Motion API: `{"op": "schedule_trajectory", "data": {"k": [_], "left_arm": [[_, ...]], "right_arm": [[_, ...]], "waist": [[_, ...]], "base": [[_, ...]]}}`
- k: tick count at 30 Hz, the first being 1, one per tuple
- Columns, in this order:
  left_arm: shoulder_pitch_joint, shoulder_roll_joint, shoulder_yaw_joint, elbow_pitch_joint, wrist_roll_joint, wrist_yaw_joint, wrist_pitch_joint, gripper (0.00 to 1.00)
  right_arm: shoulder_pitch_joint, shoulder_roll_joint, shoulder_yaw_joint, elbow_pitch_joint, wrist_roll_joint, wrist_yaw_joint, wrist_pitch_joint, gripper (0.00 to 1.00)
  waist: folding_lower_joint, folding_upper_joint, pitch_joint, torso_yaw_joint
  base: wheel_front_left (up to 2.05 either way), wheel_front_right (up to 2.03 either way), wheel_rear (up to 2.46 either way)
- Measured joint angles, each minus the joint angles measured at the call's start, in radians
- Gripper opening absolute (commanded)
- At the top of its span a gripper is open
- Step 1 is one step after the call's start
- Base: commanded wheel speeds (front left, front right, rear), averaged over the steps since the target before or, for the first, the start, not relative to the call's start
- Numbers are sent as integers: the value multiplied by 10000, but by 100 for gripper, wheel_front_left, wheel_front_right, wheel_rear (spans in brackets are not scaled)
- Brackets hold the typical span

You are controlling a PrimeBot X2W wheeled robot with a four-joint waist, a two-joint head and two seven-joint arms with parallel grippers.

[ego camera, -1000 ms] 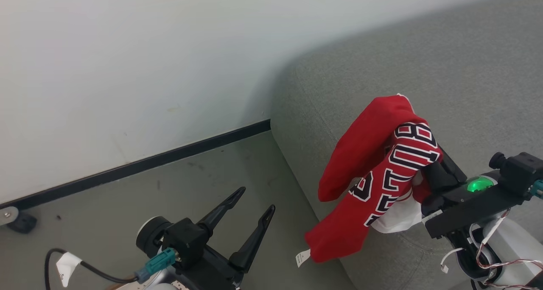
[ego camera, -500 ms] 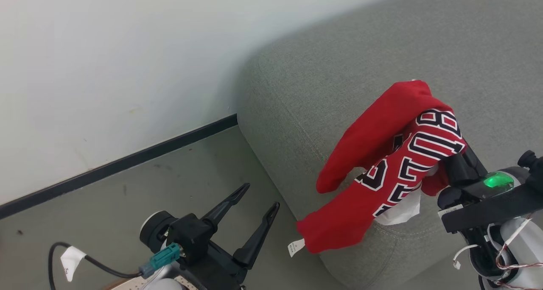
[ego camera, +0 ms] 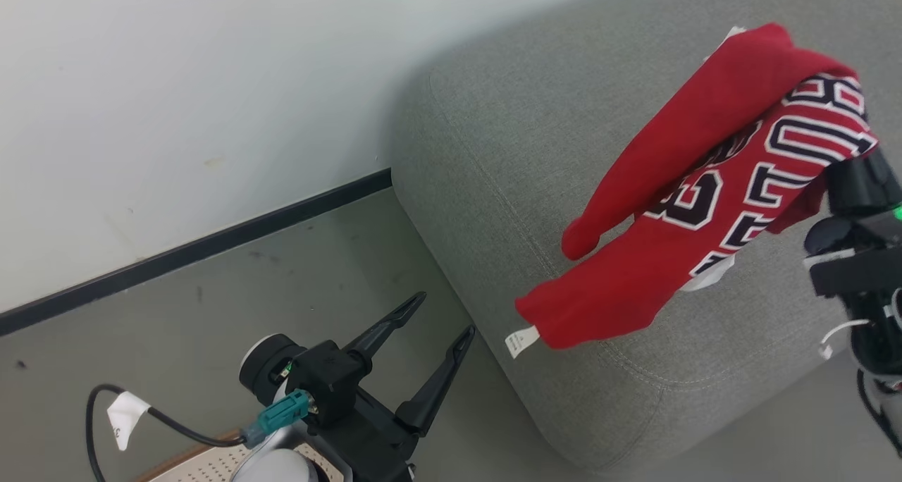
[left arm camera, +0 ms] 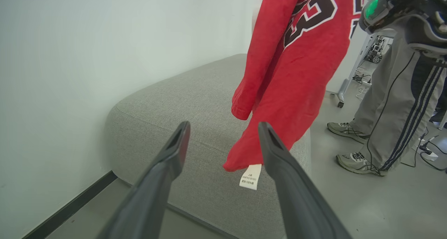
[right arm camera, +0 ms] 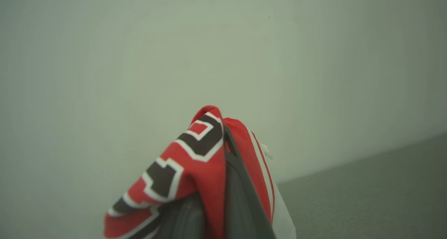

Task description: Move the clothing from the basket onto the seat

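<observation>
Over the rounded front corner of the seat point(ego camera: 507, 137), the clothing point(ego camera: 676, 256) hangs from the right hand point(right arm camera: 220, 151), whose two dark fingers are pressed together with red cloth pinched between and draped over them. From that grip the garment falls down and toward the robot's left in a long limp fold, with one sleeve-like tube dangling beside the main panel. Its lowest hem reaches the seat's edge; whether it touches the fabric cannot be told. A small white label tag point(ego camera: 522, 341) swings from that hem.

Lower and to the left, the left hand point(ego camera: 445, 314) holds nothing, fingers spread wide, tips aimed at the seat's corner and the tag, apart from both. Beneath its arm shows a bit of the basket point(ego camera: 190, 461), brown rim and perforated cream wall.

A pale wall point(ego camera: 176, 80) with a black skirting strip point(ego camera: 197, 256) meets the grey floor point(ego camera: 211, 327) behind the seat. In the left wrist view a person's legs point(left arm camera: 394, 102) in grey striped trousers and trainers stand on the floor just beyond the seat.

The seat is coarse grey weave with stitched seams; the garment is soft red knit with black block lettering edged in white.
</observation>
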Motion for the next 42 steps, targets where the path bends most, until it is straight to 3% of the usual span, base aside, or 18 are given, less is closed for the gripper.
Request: {"op": "schedule_trajectory", "data": {"k": [8, 19, 26, 36, 42], "left_arm": [[-158, 115, -65, -278, 92, -2, 238, 100], [-712, 313, -184, -729, 178, -15, 711, 100], [-977, 454, -184, -890, 366, -86, 907, 100], [-1369, 640, -132, -1166, 439, -88, 1045, 100], [-1667, 627, -136, -1032, 441, -92, 1043, 100]], "right_arm": [[-1536, -851, -535, 1513, 228, 6, 0, 0], [-3167, -1718, -278, 3952, 276, 6, 94, 0], [-4086, -2144, -913, 5513, 151, -4, 84, 0], [-5412, -2111, -1129, 6748, -322, -662, 69, 0], [-5448, -1820, -253, 8174, -1195, -1037, 6, 0]], "waist": [[0, 0, 496, 173], [1, 0, 1555, 520], [1, 1, 2296, 898], [0, 1, 3263, 1471], [1, 1, 3714, 1793]], "base": [[0, 0, 0], [0, 0, 0], [0, 0, 0], [0, 0, 0], [0, 0, 0]]}}
